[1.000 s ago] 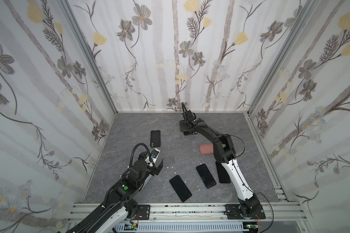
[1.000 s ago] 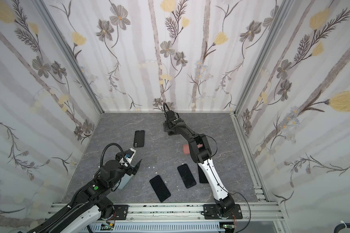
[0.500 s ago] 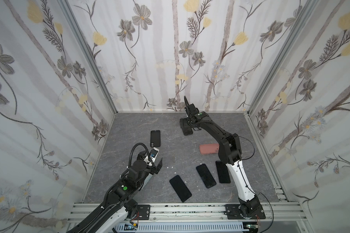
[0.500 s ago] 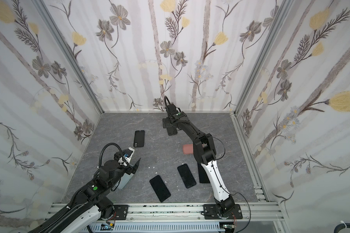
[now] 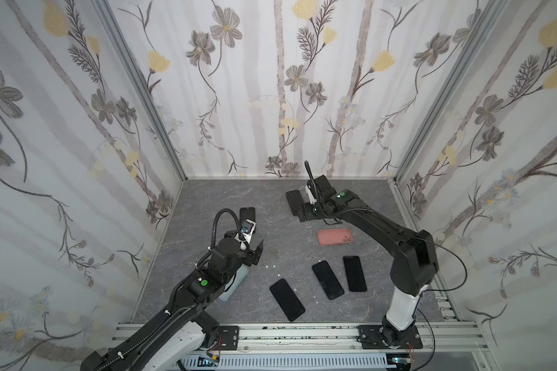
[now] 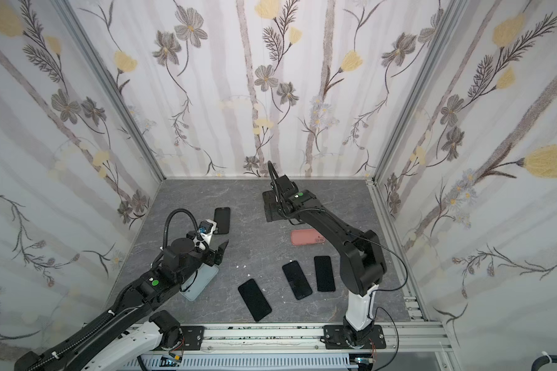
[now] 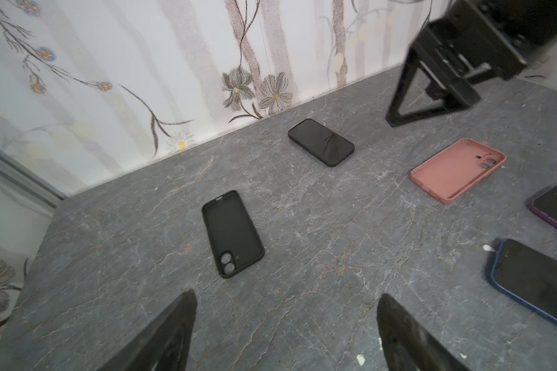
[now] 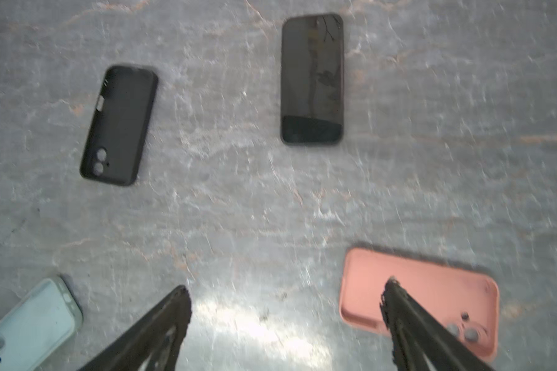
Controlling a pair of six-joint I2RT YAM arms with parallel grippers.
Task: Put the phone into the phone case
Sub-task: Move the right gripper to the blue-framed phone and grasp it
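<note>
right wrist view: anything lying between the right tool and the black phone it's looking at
Nothing visible does. Only bare table lies between the open right tool and the phone. The pink case shows behind one finger, off that line, and the black case lies apart from the phone to one side.

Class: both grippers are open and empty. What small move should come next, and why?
Probably lower the right gripper onto the black phone: it hovers near it, jaws open, and the empty black case lies nearby.

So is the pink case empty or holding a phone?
Empty: the pink case lies open side up, its bare inside and camera cutout showing.
</note>
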